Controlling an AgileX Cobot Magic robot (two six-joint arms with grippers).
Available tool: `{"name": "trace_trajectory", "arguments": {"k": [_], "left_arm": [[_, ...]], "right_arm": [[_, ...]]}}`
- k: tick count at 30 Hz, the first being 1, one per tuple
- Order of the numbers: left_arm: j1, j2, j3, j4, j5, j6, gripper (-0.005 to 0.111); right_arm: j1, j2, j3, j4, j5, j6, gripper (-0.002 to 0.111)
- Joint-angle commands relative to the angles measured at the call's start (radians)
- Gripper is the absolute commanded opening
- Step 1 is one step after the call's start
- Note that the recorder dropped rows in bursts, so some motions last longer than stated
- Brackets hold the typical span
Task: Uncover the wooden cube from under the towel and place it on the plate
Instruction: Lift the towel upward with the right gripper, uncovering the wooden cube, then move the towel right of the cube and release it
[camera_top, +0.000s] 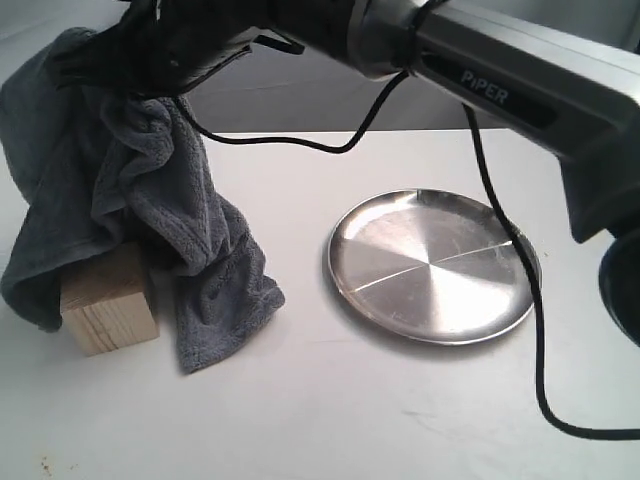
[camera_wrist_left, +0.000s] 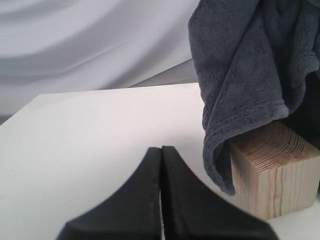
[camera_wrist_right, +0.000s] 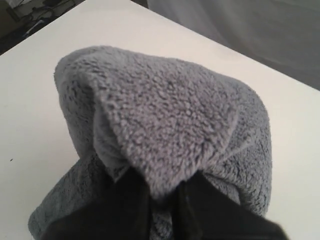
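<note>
Grey plush fills my right wrist view: the right gripper (camera_wrist_right: 162, 197) has its jaws nearly together, pinching a fold of the towel (camera_top: 150, 200), and it holds the fold high above the table (camera_top: 360, 410). The wooden cube (camera_top: 108, 305) stands on the table, well apart from the plate (camera_top: 430, 265). Its front face is bare, but the cloth hangs over its top and one long tail falls just beside it. The left gripper (camera_wrist_left: 161, 165) is pressed together and empty, raised above the table and off to the side of the cube.

My worry is the drag. If I pull the towel sideways, the heavy pile resting on the cube can push it or tip it (the wood looks light to me). The pinch takes only a small fold, so the cloth may slip out and cover the cube again. Also, if I release too early, the tail can land on the plate. The black cable (camera_top: 540, 340) crosses the plate's rim in the exterior view, and I think it could catch there.
</note>
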Motion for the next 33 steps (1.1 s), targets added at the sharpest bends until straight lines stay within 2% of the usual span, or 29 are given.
{"name": "trace_trajectory", "arguments": {"k": [1,9,14,28,33], "left_arm": [[-0.003,-0.004,0.005,-0.011,-0.002,0.0,0.0],[-0.003,-0.004,0.005,-0.011,-0.002,0.0,0.0],[-0.003,-0.004,0.005,-0.011,-0.002,0.0,0.0],[-0.003,-0.004,0.005,-0.011,-0.002,0.0,0.0],[-0.003,-0.004,0.005,-0.011,-0.002,0.0,0.0]], "right_arm": [[-0.029,0.008,-0.005,0.001,-0.075,0.014,0.0],[-0.031,0.102,-0.005,-0.01,-0.232,0.014,0.0],[-0.042,0.146,-0.005,-0.039,-0.259,0.016,0.0],[-0.136,0.223,-0.005,-0.085,-0.133,0.016,0.0],[-0.148,0.251,-0.005,-0.188,-0.067,0.028,0.0]]}}
